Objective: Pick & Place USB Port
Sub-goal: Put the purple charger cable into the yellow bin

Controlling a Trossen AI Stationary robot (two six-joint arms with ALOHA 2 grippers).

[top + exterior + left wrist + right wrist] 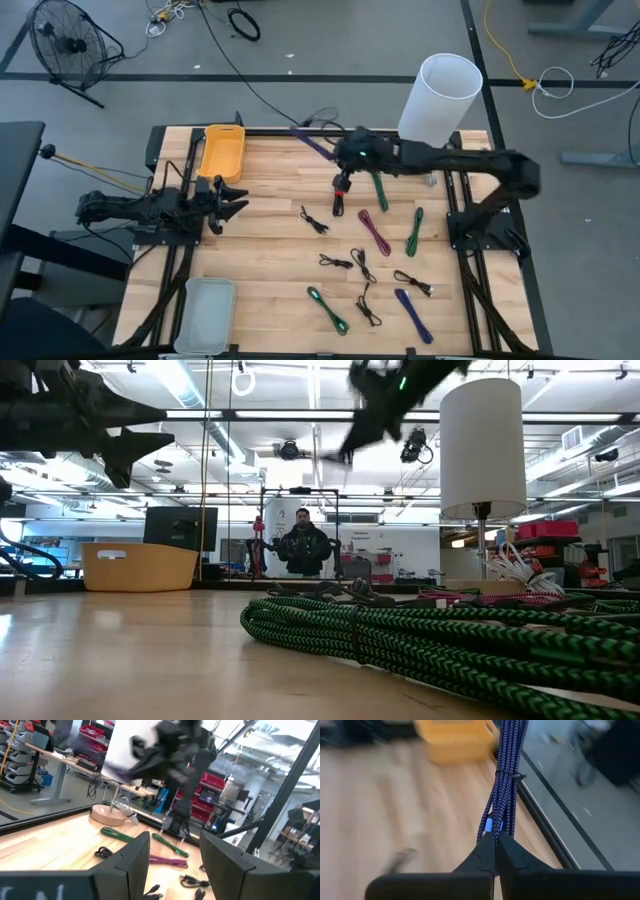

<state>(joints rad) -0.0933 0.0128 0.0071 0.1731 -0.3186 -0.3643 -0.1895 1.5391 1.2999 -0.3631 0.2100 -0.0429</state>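
Purple braided USB cable bundle (506, 775) pinched between the closed fingers (481, 855) of the right gripper (495, 839), hanging clear above the desk (270, 215) and stretching out toward the yellow bin (222, 151). Seen from above as a purple streak (316, 146) in the air between the yellow bin and the right gripper (345, 152), nearer the gripper, over the far edge of the desk. Held high at the top of the level view too, with the right gripper (352, 448) well above the desk surface. Left gripper (232, 197) parked just in front of the yellow bin, on its near side, fingers (131, 857) spread apart and holding nothing. Scattered across the desk on the side of the yellow bin toward the right arm: a green cable (381, 192), another green cable (414, 231), a magenta cable (375, 231), a blue-purple cable (414, 314), a green cable with black weave (328, 309) and several small black cables (315, 222). White cylindrical lamp (439, 98) at the far corner opposite the yellow bin, beside the right arm. Pale grey tray (204, 314) at the near edge, straight down the desk from the yellow bin. Person (303, 547) standing in the room beyond the desk, seen to the right of the yellow bin (139, 566) in the level view.
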